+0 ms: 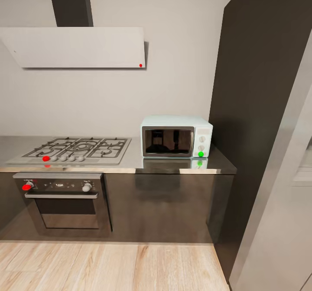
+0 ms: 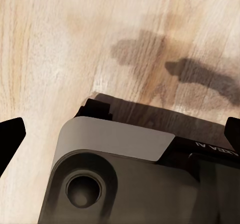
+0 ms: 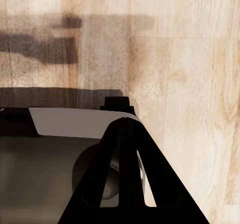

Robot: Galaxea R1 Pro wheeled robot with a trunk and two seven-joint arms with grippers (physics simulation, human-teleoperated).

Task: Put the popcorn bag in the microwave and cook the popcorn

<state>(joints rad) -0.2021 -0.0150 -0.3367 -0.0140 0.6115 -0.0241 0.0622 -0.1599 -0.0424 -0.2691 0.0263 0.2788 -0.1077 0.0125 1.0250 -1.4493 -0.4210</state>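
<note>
Your left gripper (image 2: 120, 134) hangs spread and empty over the wood floor (image 2: 60, 49), your right gripper (image 3: 125, 184) shows closed fingers, both stowed for driving, while ahead the microwave (image 1: 176, 136) sits shut on the countertop (image 1: 182, 164), no popcorn bag showing.

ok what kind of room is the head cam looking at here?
A home kitchen, by the look of it: a gas hob set in a grey countertop, a built-in oven below it, and a mint-blue microwave on the worktop.
</note>
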